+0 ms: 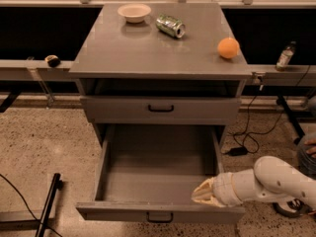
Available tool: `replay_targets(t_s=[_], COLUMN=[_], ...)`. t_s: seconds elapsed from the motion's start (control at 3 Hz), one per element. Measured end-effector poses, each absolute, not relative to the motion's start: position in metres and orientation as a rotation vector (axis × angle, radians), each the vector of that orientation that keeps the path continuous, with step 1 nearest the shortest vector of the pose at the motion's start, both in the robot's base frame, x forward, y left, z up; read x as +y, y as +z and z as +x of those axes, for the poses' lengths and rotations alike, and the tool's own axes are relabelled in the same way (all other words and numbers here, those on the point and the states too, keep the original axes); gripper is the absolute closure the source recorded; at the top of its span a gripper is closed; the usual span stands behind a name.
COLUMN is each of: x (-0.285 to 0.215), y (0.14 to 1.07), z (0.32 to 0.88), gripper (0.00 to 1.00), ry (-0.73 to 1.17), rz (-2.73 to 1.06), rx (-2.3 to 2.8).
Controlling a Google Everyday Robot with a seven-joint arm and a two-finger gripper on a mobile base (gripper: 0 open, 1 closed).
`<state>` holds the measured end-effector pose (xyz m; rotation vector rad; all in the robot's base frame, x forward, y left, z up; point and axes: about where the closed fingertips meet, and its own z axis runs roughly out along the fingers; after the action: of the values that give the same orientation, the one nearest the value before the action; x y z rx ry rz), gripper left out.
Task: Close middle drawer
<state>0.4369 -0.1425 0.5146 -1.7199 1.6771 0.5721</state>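
Note:
The middle drawer (148, 174) is pulled far out of the grey cabinet, showing its long, bare grey tray. Its low front panel (113, 212) with a small black handle (159, 216) faces the bottom of the view. My gripper (203, 193), cream-coloured on a white arm (269, 181), comes in from the right. It sits at the drawer's front right corner, just inside and above the front panel. It holds nothing that I can see.
Above the open drawer is a taller-fronted drawer (160, 109), pushed in. On the cabinet top (123, 48) are a white bowl (134, 12), a lying can (170, 25) and an orange (228, 48). Cables (247, 142) lie on the floor at the right. A black bar (48, 204) lies at the left.

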Motion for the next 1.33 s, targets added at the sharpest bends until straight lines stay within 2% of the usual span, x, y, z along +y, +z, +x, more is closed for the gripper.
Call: replay_targets(t_s=[0.33,0.67,1.33], x=[-0.145,-0.145,-0.137], y=[0.497,0.497,0.470], z=[0.420,0.420,0.417], gripper=[0.96,1.00,1.00], ry=[0.636,0.637,0.669], rz=[-1.661,-1.661,-1.660], rx=[1.733,1.733,1.752])
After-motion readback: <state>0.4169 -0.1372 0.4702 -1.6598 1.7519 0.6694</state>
